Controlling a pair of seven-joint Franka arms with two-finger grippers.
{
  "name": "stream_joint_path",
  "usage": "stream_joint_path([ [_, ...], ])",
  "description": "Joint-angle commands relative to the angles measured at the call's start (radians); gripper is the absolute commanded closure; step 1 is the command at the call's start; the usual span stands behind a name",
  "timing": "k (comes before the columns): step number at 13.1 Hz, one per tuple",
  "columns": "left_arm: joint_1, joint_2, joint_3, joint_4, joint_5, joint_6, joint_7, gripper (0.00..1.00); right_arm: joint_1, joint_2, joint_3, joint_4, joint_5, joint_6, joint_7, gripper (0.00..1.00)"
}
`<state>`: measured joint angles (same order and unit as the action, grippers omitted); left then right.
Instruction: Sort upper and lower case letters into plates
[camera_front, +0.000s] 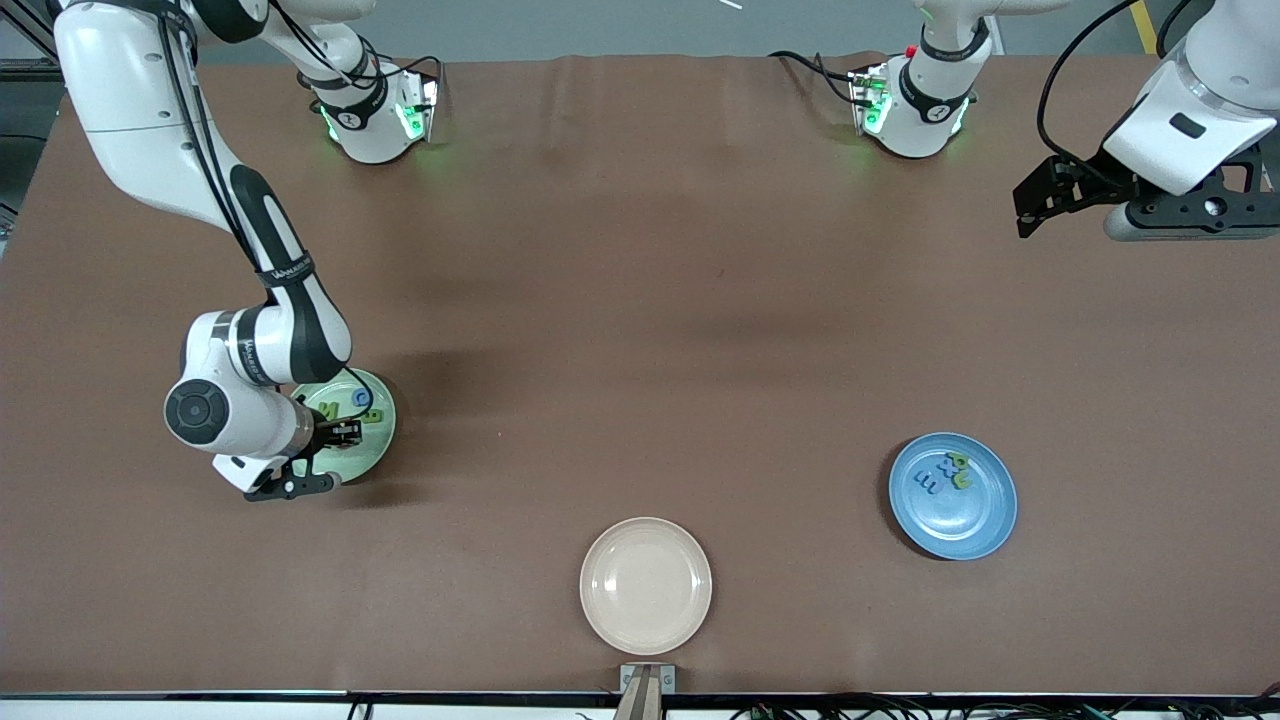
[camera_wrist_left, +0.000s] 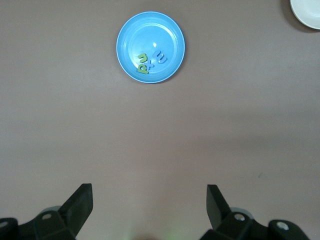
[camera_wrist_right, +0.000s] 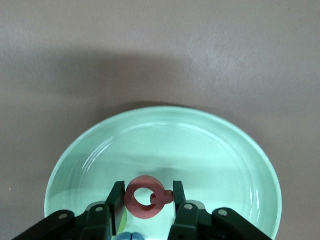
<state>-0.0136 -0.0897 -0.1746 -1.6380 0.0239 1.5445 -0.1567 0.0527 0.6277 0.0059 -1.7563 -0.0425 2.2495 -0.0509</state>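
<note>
My right gripper (camera_wrist_right: 148, 196) pinches the pinkish-red letter (camera_wrist_right: 145, 197) just above the mint green plate (camera_wrist_right: 210, 150), near the table's edge at the right arm's end. My left gripper (camera_wrist_left: 150, 205) waits, spread wide, over bare table; the blue plate (camera_front: 975, 520) holds four letters (camera_front: 946, 474).

Wide bare table (camera_front: 640, 300) lies between the mint plate (camera_front: 372, 455) and blue plate (camera_front: 953, 495). Only the cream plate (camera_front: 646, 585) stands near the front camera; the right arm (camera_front: 240, 380) crowds the mint plate.
</note>
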Motion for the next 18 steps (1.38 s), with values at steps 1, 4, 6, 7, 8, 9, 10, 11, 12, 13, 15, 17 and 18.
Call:
stream_joint_path([
  [1, 0.001, -0.028, 0.012, -0.016, -0.013, -0.018, 0.022, 0.00, -0.022, -0.052, 0.019, -0.066, 0.003, 0.015, -0.021, 0.71],
  [4, 0.003, -0.025, 0.012, -0.013, -0.012, -0.020, 0.022, 0.00, -0.050, -0.052, 0.020, -0.054, 0.003, 0.013, -0.063, 0.00],
  [6, 0.003, -0.022, 0.012, -0.013, -0.012, -0.018, 0.022, 0.00, -0.047, -0.078, 0.020, -0.048, 0.003, 0.007, -0.049, 0.00],
  [7, 0.003, -0.019, 0.012, -0.013, -0.013, -0.014, 0.020, 0.00, -0.045, -0.106, 0.020, -0.043, 0.006, -0.004, -0.034, 0.00],
  [8, 0.004, -0.015, 0.012, -0.011, -0.018, -0.009, 0.020, 0.00, -0.045, -0.140, 0.019, -0.042, 0.007, -0.046, 0.017, 0.00],
  [9, 0.003, -0.013, 0.012, -0.013, -0.019, -0.009, 0.019, 0.00, -0.047, -0.173, 0.019, -0.032, 0.007, -0.104, 0.037, 0.00],
  [10, 0.001, -0.013, 0.012, -0.013, -0.019, -0.009, 0.019, 0.00, -0.050, -0.206, 0.017, -0.017, 0.007, -0.169, 0.030, 0.00],
  [11, 0.003, -0.016, 0.012, -0.013, -0.019, -0.009, 0.019, 0.00, -0.051, -0.233, 0.016, 0.021, 0.006, -0.251, 0.025, 0.00],
  [12, 0.006, -0.019, 0.014, -0.011, -0.019, -0.012, 0.020, 0.00, -0.053, -0.247, 0.013, 0.076, 0.006, -0.356, 0.022, 0.00],
  [13, 0.024, -0.024, 0.015, -0.011, -0.019, -0.014, 0.023, 0.00, -0.063, -0.252, 0.013, 0.136, 0.006, -0.439, 0.020, 0.00],
  [15, 0.035, -0.028, 0.015, -0.013, -0.019, -0.030, 0.025, 0.00, -0.062, -0.250, 0.014, 0.275, -0.013, -0.565, 0.016, 0.00],
  [17, 0.041, -0.033, 0.015, -0.013, -0.019, -0.038, 0.023, 0.00, -0.069, -0.241, 0.013, 0.400, -0.039, -0.657, 0.016, 0.00],
  [18, 0.047, -0.041, 0.015, -0.013, -0.019, -0.038, 0.023, 0.00, -0.073, -0.241, 0.013, 0.425, -0.039, -0.666, 0.014, 0.00],
])
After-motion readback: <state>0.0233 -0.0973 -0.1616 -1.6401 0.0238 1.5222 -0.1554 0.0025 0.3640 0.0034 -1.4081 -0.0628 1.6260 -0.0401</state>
